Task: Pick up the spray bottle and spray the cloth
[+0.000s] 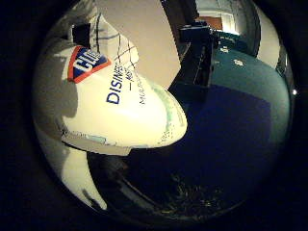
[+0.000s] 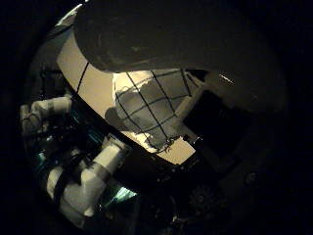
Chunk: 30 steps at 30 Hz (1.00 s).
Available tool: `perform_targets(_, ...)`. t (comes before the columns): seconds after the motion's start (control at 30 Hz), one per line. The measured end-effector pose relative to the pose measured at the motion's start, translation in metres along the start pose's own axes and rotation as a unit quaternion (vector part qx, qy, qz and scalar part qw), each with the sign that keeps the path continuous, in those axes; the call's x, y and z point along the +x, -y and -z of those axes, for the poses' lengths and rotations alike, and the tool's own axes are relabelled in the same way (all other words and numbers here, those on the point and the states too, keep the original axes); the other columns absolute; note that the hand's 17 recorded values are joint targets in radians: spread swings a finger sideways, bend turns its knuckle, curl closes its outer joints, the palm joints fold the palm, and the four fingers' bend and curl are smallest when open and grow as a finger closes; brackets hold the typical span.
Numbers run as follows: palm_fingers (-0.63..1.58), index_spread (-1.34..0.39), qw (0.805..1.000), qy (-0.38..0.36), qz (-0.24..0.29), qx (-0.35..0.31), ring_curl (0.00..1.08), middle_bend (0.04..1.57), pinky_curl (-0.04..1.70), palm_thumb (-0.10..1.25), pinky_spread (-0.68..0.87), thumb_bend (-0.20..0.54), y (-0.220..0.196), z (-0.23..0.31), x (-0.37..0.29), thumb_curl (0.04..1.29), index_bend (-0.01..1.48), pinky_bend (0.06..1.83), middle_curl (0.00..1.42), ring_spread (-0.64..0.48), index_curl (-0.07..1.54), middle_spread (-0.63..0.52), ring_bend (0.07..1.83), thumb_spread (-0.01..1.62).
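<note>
White plastic spray bottle with blue lettering and a red-and-blue label (image 1: pixel 115 103) fills much of the little-finger-side view, so close against the palm; dark rounded bulk across the thumb-side view probably the same bottle, not certain. White cloth with a dark grid pattern (image 2: pixel 146 110) lies crumpled on the pale desk (image 2: pixel 95 85), seen past the bottle in both views, apart from it. White and black jointed parts visible in the thumb-side view are robot arm or body segments beyond the desk edge. Robot hand: contact points hidden; cannot tell whether closed on it or only beside it. Bottle appears lifted clear of the desk, judged from the cloth lying well below it. Nozzle and trigger not visible, so aim relative to cloth unknown. Risks from here: smooth rounded body could slip or rotate in a loose grasp; a finger off the trigger would give no spray; nozzle pointing away from the cloth would wet the desk instead. Blue and teal surfaces (image 1: pixel 231 120) beside the desk, nature unclear.
</note>
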<state>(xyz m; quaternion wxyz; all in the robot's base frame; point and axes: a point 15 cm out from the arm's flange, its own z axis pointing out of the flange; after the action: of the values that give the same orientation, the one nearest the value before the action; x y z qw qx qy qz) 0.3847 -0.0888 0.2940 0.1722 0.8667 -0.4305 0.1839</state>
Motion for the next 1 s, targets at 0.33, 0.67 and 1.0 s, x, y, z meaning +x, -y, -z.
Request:
perform_targets(0.33, 1.17, -0.18, 0.999, 0.005, -0.023, 0.026, 0.65, 1.38, 1.01, 1.05, -0.23, -0.017, 0.004, 0.021, 0.004, 0.69, 1.18, 1.11, 0.65, -0.18, 0.71, -0.1, 1.39, 0.97)
perform_targets(0.67, 1.17, -0.2, 0.985, 0.123, -0.072, 0.099, 0.64, 1.38, 1.0, 1.04, -0.24, -0.016, 0.034, 0.073, -0.027, 0.7, 1.17, 1.11, 0.66, -0.18, 0.71, -0.1, 1.39, 0.95)
perform_targets(1.0, 1.17, -0.2, 0.931, 0.279, -0.114, 0.206, 0.64, 1.38, 1.0, 1.06, -0.24, -0.014, 0.085, 0.15, -0.067, 0.71, 1.17, 1.12, 0.66, -0.18, 0.71, -0.1, 1.4, 0.94)
